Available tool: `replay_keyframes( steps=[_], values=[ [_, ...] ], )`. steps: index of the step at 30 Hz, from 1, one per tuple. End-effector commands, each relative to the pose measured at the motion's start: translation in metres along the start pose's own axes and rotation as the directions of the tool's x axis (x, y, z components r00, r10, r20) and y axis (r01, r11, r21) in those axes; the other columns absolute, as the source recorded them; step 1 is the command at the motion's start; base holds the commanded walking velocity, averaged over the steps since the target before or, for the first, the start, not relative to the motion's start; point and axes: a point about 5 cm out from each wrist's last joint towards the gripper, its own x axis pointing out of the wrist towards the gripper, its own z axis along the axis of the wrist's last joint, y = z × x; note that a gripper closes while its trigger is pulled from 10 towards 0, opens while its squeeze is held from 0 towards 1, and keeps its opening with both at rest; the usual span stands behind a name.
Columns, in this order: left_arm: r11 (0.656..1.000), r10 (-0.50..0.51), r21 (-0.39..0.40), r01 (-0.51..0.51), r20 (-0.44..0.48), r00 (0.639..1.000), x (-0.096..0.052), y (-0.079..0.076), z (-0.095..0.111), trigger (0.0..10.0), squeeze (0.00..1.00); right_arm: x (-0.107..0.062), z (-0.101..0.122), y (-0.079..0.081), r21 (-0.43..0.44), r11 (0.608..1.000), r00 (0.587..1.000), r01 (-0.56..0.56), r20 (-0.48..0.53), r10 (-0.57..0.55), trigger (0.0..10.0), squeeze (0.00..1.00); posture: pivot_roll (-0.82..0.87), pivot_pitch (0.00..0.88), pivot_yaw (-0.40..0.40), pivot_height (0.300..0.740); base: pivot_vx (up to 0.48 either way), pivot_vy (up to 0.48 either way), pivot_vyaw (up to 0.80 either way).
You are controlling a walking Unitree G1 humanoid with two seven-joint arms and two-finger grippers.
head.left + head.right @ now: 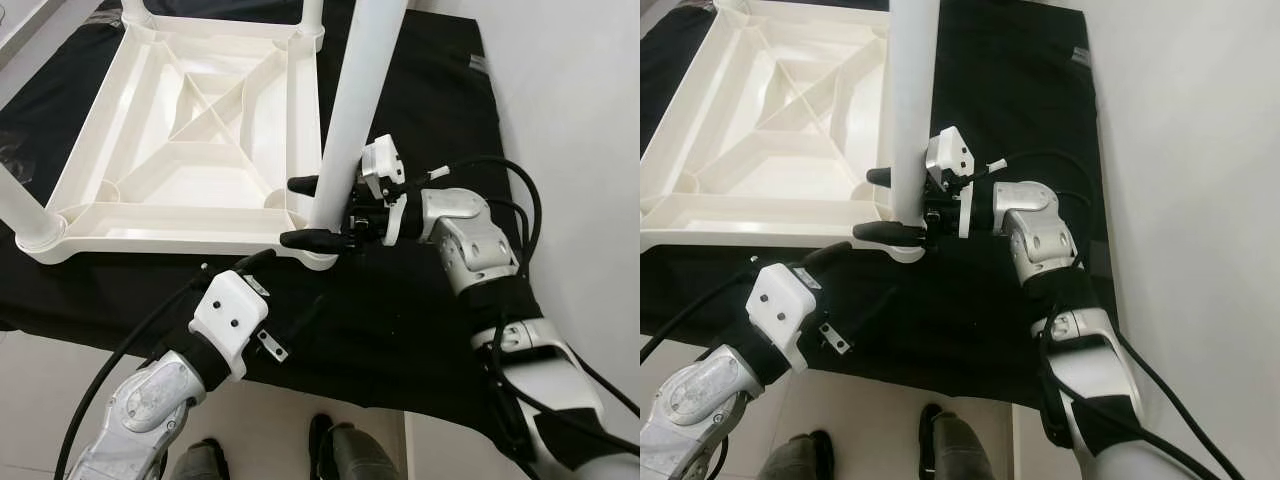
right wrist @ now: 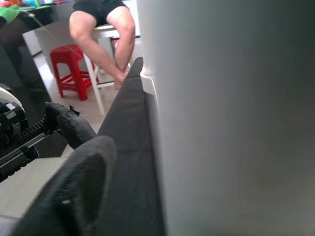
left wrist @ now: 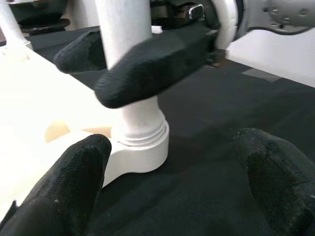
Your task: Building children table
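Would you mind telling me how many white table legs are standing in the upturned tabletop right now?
4 visible: one at the near right corner, held by the right gripper; one at the near left corner; one at the far right corner. A fourth is at the far left corner.

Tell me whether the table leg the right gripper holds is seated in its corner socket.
Seated, apparently: the leg stands upright with its base in the corner collar of the upturned tabletop. The right gripper clasps it just above.

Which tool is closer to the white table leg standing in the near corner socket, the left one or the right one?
Right. The right tool has one finger on each side of the table leg, just above its socket. The left tool sits open, low beside that corner, apart from the leg.
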Motion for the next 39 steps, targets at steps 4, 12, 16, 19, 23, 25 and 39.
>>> replay_keyframes(
  steps=[4,12,16,19,23,25,39],
  values=[
    [1.000,-0.010,-0.004,0.010,-0.014,1.000,-0.001,-0.003,-0.003,10.0,0.00,0.004,-0.011,0.001,0.043,0.999,0.999,-0.033,-0.006,0.033,0.0,0.00,0.12,0.242,-0.130,0.740,0.000,0.000,0.00],
    [1.000,-0.013,-0.010,0.013,-0.016,1.000,-0.002,-0.005,-0.003,10.0,0.00,-0.008,-0.019,-0.002,0.031,0.999,1.000,0.024,-0.011,-0.023,0.0,0.00,0.11,0.253,-0.131,0.740,0.000,0.000,0.00],
    [1.000,-0.015,-0.013,0.014,-0.019,1.000,-0.003,-0.005,-0.003,10.0,0.00,-0.019,-0.032,-0.006,0.020,0.966,0.965,0.259,-0.057,-0.258,0.0,0.00,0.11,0.263,-0.134,0.740,0.000,0.000,0.00],
    [1.000,-0.016,-0.015,0.015,-0.025,1.000,-0.005,-0.005,-0.004,10.0,0.00,-0.022,-0.051,0.003,0.077,0.841,0.844,0.536,-0.077,-0.531,0.0,0.00,0.10,0.270,-0.134,0.740,0.000,0.000,0.00],
    [0.999,-0.029,-0.022,0.029,-0.033,0.999,-0.006,-0.005,-0.005,10.0,0.00,-0.028,-0.090,0.043,0.085,0.438,0.444,0.895,-0.276,-0.853,0.0,0.00,0.09,0.296,-0.116,0.740,0.000,0.000,0.00],
    [0.999,-0.035,-0.023,0.034,-0.034,0.999,-0.006,-0.006,-0.005,10.0,0.00,-0.026,-0.094,0.058,0.077,0.413,0.416,0.907,-0.295,-0.860,0.0,0.00,0.09,0.296,-0.116,0.740,0.000,0.000,0.00],
    [0.999,-0.038,-0.025,0.037,-0.028,0.999,-0.003,-0.008,-0.004,10.0,0.00,0.013,-0.062,0.049,0.166,0.561,0.584,0.811,-0.195,-0.788,10.0,1.00,0.10,0.276,-0.129,0.740,0.000,0.000,0.00]
  ],
)
